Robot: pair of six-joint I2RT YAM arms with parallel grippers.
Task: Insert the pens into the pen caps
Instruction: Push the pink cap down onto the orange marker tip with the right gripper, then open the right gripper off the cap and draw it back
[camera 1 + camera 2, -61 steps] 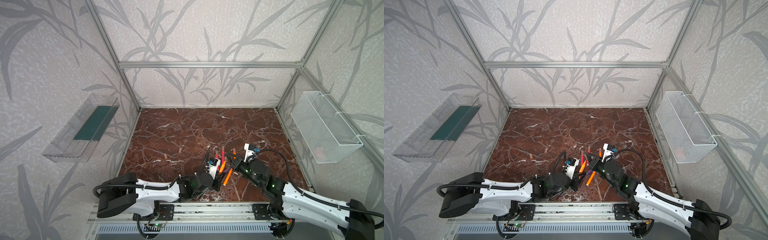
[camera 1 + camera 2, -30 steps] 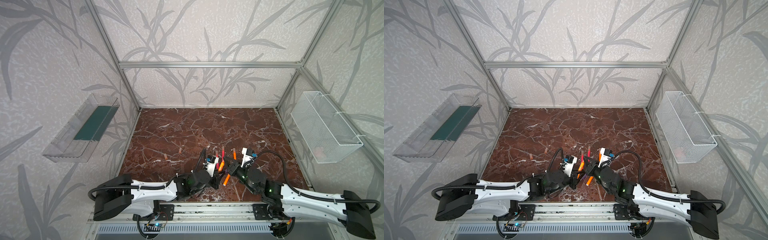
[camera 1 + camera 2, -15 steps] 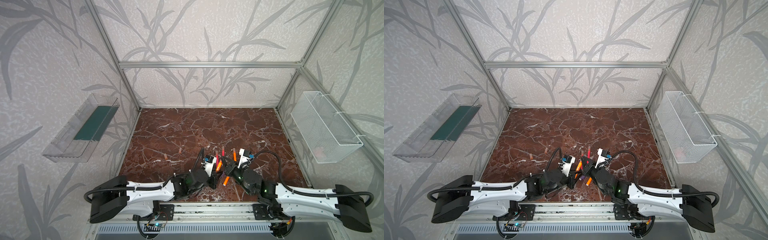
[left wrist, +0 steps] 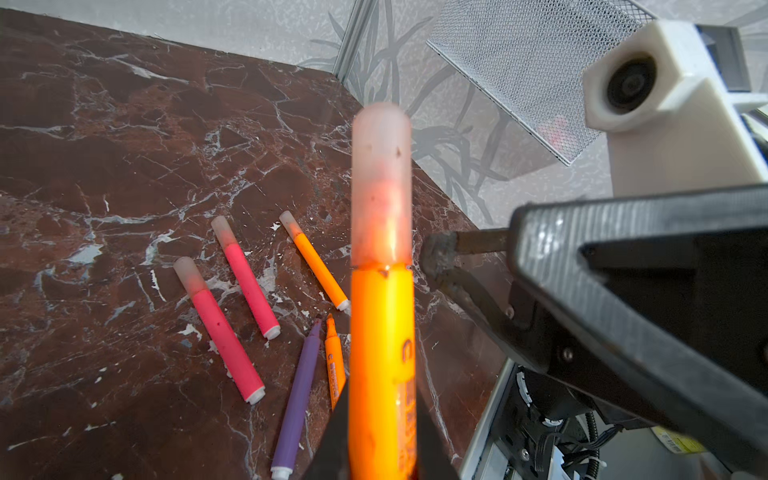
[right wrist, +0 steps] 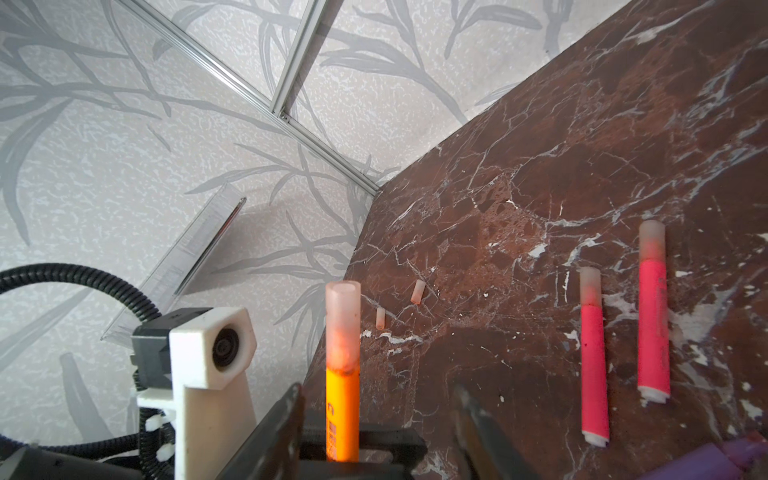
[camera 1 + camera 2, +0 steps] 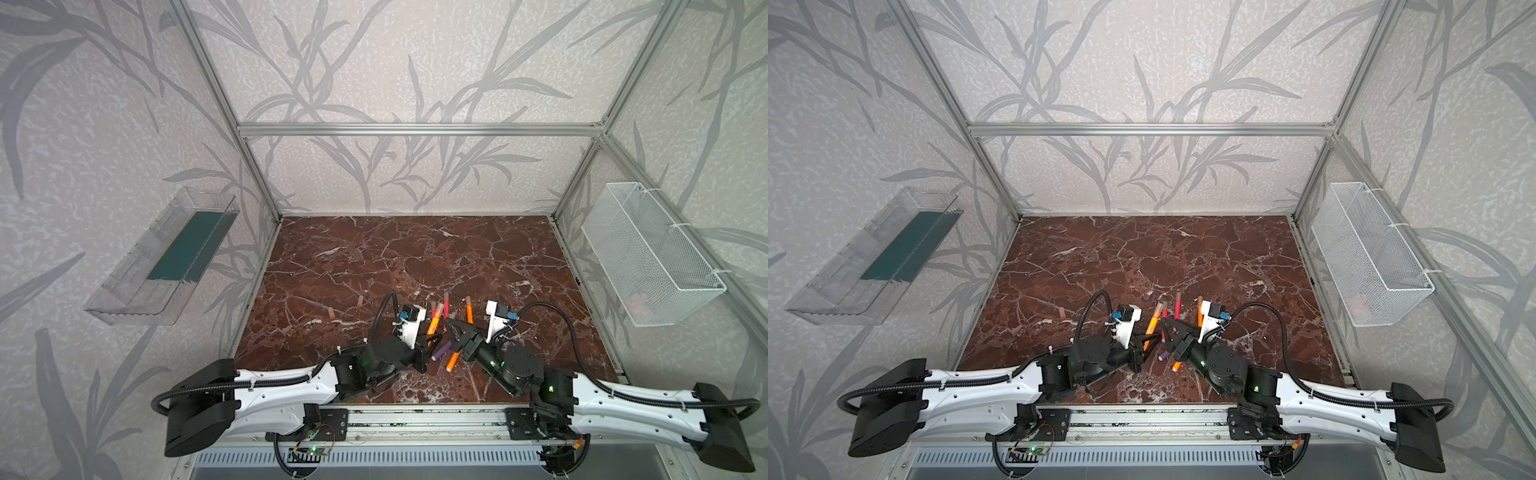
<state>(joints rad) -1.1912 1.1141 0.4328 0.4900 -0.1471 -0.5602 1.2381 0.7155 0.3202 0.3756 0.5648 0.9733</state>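
The left pincer [image 5: 343,444] pinches the orange pen [image 4: 380,353] above the near middle of the desk [image 6: 374,257], its cap [image 4: 380,187] looking fully seated, and the right pincer [image 5: 376,401] stands spread just beside that cap, so it should draw clear sideways without nudging the cap loose.

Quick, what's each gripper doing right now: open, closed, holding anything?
Left gripper: closed, holding the capped orange pen.
Right gripper: open, holding nothing.
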